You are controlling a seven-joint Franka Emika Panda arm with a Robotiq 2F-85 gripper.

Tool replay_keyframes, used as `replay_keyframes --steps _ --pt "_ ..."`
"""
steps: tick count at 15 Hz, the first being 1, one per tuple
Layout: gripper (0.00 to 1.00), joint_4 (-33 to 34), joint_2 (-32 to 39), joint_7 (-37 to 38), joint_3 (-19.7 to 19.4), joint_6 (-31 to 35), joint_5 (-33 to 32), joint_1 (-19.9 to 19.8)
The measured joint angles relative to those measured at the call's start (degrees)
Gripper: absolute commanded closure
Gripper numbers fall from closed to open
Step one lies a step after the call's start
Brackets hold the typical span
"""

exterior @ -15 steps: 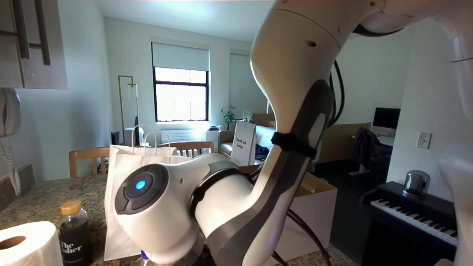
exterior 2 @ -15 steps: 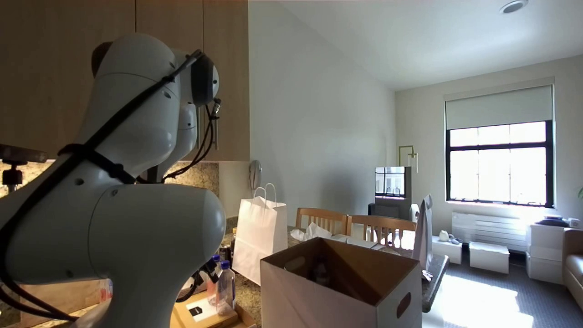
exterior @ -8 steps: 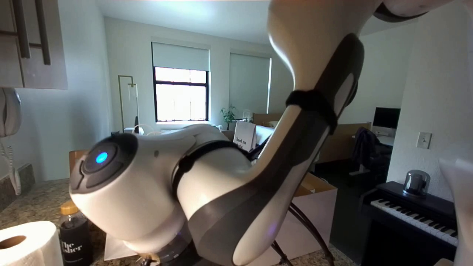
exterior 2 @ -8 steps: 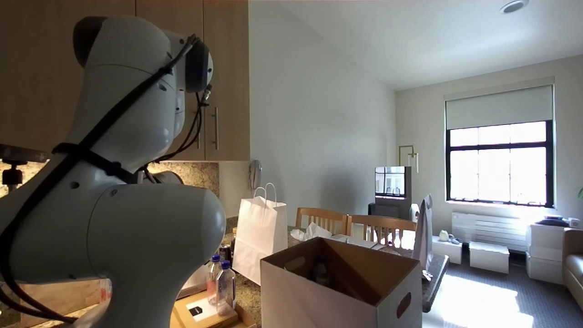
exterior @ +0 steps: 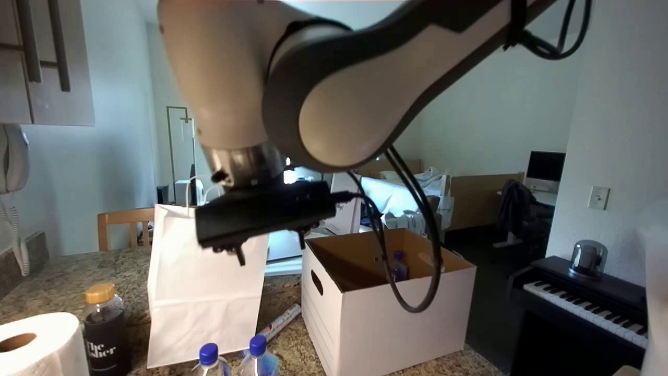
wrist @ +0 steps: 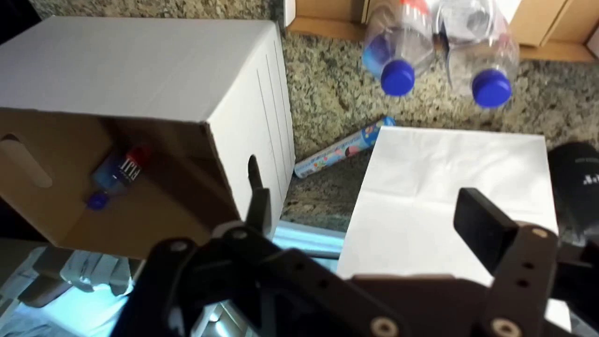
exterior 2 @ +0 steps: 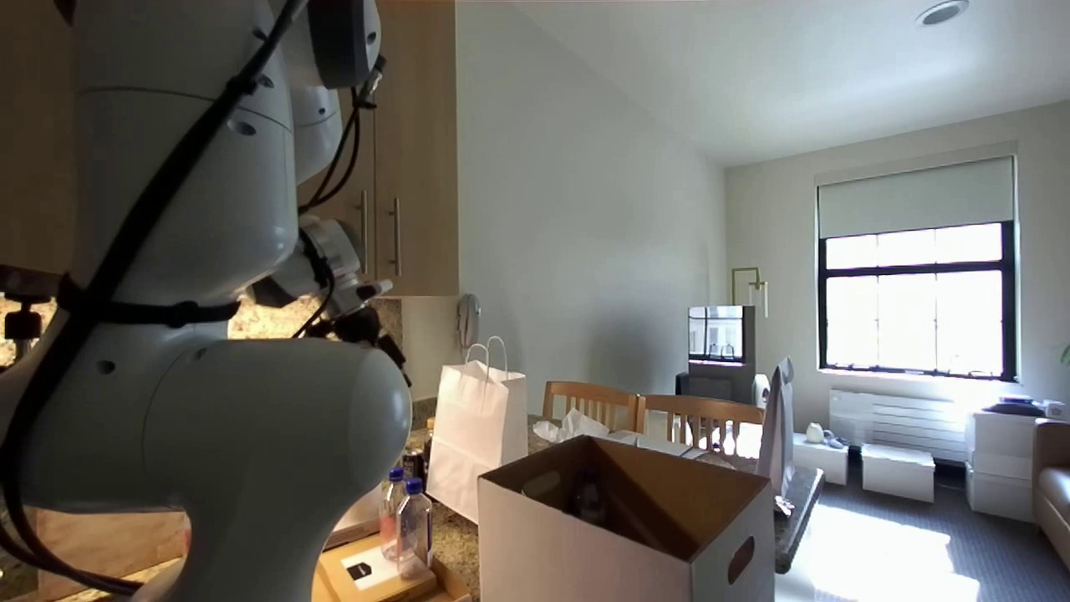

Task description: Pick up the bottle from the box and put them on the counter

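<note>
Raised since the earlier frames, the robot arm (exterior: 360,104) brings its tool (exterior: 271,249) into sight in an exterior view, above the desk (exterior: 78,269) and in front of the white paper bag (exterior: 209,297). The tool is released, its 2 fingers (wrist: 482,227) set wide apart. Inside the white cardboard carton (wrist: 140,65) rests 1 blue-capped FIJI bottle (wrist: 114,177); 2 more blue-capped bottles (wrist: 400,47) stand upright, side by side, outside it. A patterned tube (wrist: 344,149) lies between carton and bag.

Daylight glares through the black-framed glass window (exterior 2: 911,322), whitening the dark grey carpet (exterior 2: 890,535); the white square cardboard carton (exterior 2: 577,552) is shadowed inside.
</note>
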Motion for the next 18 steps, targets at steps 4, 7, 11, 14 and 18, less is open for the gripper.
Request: replay_keyframes --steps 4,7,11,14,18 --pt "0.00 0.13 -10.15 -8.83 -0.16 -1.33 6.72 -8.37" --pt "0.00 0.26 -16.79 -17.31 -1.65 -2.74 12.92 -15.35" --pt "0.00 2.12 -22.04 -28.71 -6.69 -6.88 18.75 -24.38" --pt "0.00 4.14 -21.58 -39.42 -11.27 -8.66 19.01 -31.67" --pt "0.00 8.06 -14.36 -51.89 -17.59 -8.83 19.86 -39.38"
